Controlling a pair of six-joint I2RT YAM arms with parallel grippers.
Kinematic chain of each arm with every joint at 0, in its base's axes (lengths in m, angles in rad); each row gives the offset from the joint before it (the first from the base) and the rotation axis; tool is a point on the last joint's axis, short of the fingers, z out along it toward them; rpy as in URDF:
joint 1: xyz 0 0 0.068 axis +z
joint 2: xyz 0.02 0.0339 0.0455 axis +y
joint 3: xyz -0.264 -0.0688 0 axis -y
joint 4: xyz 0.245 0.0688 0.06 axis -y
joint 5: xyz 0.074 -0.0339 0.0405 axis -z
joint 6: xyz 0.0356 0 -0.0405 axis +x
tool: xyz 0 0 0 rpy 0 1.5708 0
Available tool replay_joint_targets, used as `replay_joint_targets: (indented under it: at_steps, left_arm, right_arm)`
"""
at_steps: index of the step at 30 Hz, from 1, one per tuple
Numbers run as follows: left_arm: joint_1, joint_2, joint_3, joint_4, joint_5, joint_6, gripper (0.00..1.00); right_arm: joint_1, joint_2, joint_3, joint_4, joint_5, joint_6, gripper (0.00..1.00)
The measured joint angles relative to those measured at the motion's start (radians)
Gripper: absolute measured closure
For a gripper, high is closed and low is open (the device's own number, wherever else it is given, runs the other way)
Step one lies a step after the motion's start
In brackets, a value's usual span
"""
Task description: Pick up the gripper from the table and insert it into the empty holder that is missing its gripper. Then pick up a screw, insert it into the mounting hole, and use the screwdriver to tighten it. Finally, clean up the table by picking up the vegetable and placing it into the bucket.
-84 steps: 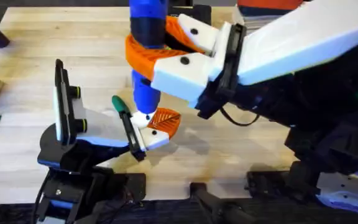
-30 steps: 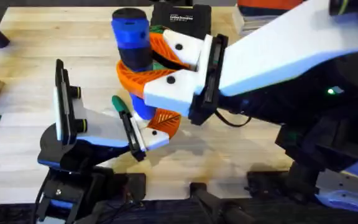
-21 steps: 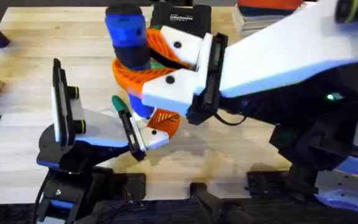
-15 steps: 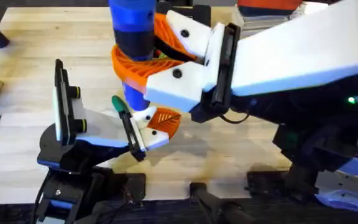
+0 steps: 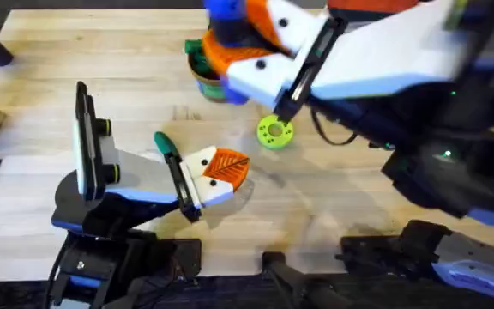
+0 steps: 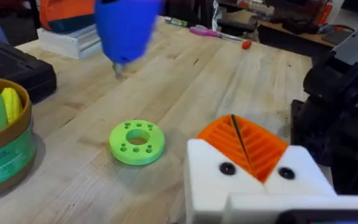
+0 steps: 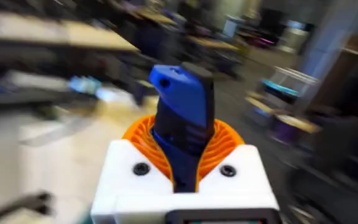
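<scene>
Screw-tightening looks finished: the right pincer [image 5: 240, 53], clamped on the screwdriver [image 5: 226, 10] at upper centre, should next set it down, while the left pincer [image 5: 197, 180] is closed on nothing.

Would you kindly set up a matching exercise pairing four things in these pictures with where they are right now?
Things:
1. screwdriver
2. green disc
3. bucket
4. black case

Places:
A. lying flat on the bare table
B. clamped between the right gripper's fingers
C. behind the bucket in the left wrist view
D. on the table, holding coloured vegetables

Pairs: 1-B, 2-A, 3-D, 4-C
</scene>
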Motion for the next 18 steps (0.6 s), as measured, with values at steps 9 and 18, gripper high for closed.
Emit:
replay_joint_targets:
  at_steps: [9,18]
  left_arm:
    - [0.0,0.0,0.0,0.0,0.0,0.0,0.997]
    - [0.0,0.0,0.0,0.0,0.0,0.0,0.997]
  right_arm:
    - [-0.298,0.013,0.0,-0.513,0.205,-0.588,0.873]
    - [-0.568,0.211,0.0,-0.599,0.263,-1.051,0.873]
